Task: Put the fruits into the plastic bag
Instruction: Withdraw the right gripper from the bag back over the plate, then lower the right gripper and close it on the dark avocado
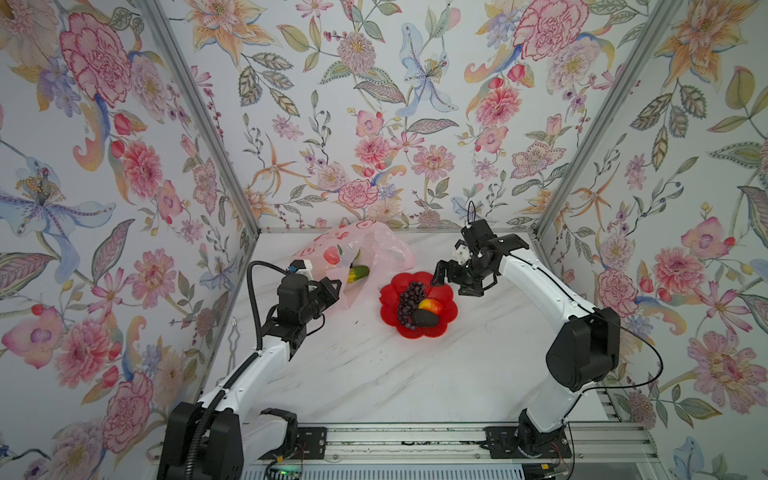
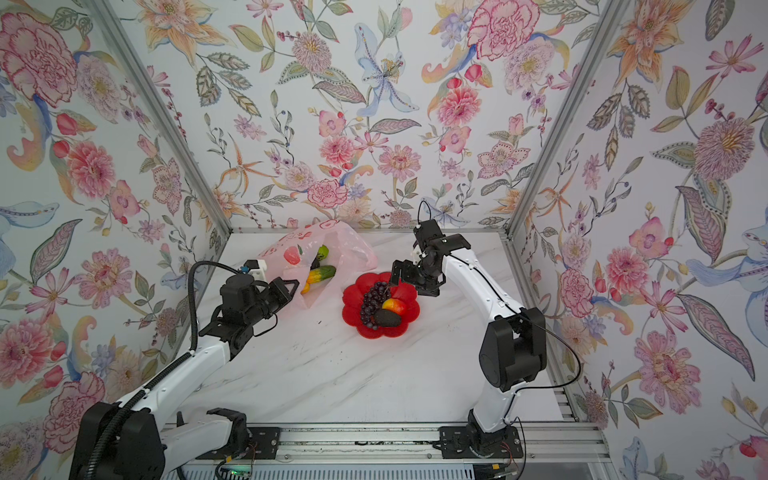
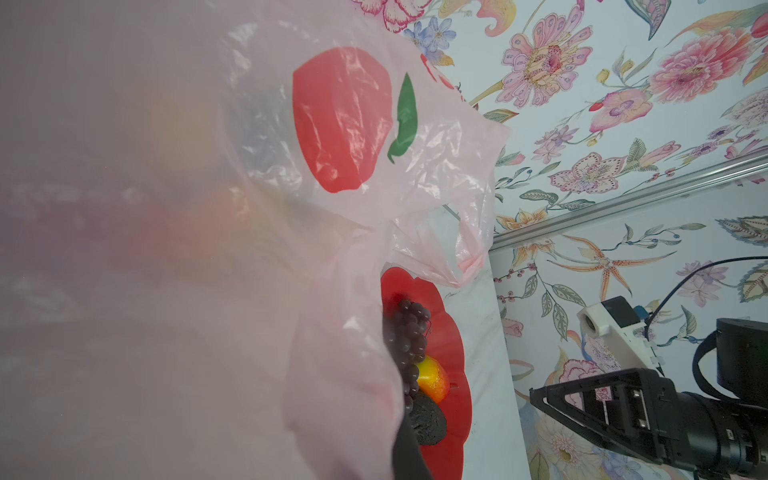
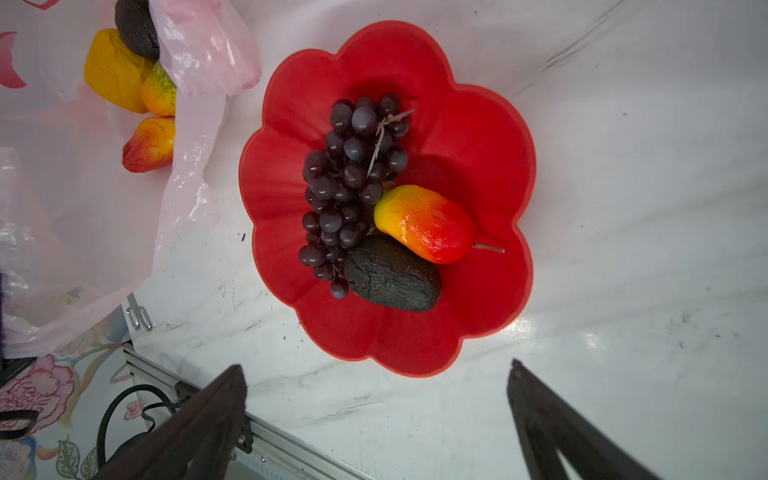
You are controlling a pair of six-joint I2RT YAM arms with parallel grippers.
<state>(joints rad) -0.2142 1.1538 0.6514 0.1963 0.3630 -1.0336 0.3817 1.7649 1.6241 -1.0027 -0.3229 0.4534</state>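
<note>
Pick step: my right jaws apart, grape bunch (image 4: pixel 353 187) just ahead; my left jaws clamp the plastic bag (image 1: pixel 386 249); next, I judge: descend, close.

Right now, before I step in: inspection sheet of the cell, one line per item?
Surface: white marble table, a few dark specks.
Job's things: pink bag lies open, holds several fruits; grapes, mango, avocado sit in red dish.
Clutter: metal clip at table edge.
Grippers: left gripper shut on bag's edge; right gripper open over dish's far rim.
Cables: black hose loops over left arm; thin lead hangs off right arm.
Surroundings: floral wallpaper, aluminium rails.
</note>
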